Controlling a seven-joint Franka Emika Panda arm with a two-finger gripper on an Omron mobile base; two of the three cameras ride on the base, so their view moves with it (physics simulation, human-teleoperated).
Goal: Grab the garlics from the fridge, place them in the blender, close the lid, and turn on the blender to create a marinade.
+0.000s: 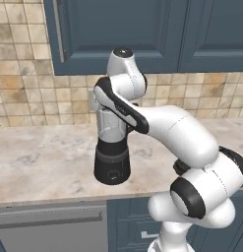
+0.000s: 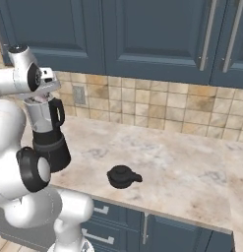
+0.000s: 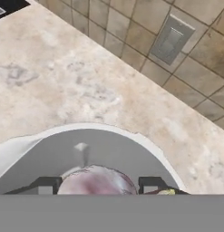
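The blender (image 1: 112, 157) stands on the desk (image 1: 44, 162) at the centre of the left base view, its black base with the round dial facing forward and the clear jar above it. In the right base view the blender (image 2: 48, 133) sits at the left edge, its black side handle turned toward the middle of the frame. The arm bends over it in both base views, and the hand sits right at the jar's mouth, hiding the top of the jar.

In the hand view, the jar's pale rim curves across the lower half of the frame, and a pinkish-white garlic (image 3: 97, 183) shows at the bottom centre. The jaws (image 3: 102, 186) stand on either side of the garlic, one dark tip to its left and one to its right, closed on it.

The lid (image 2: 123, 176) lies on the desk near the front edge, at the lower centre of the right base view, well apart from the blender. A grey wall outlet (image 3: 172, 40) sits in the tiled wall at the upper right of the hand view.
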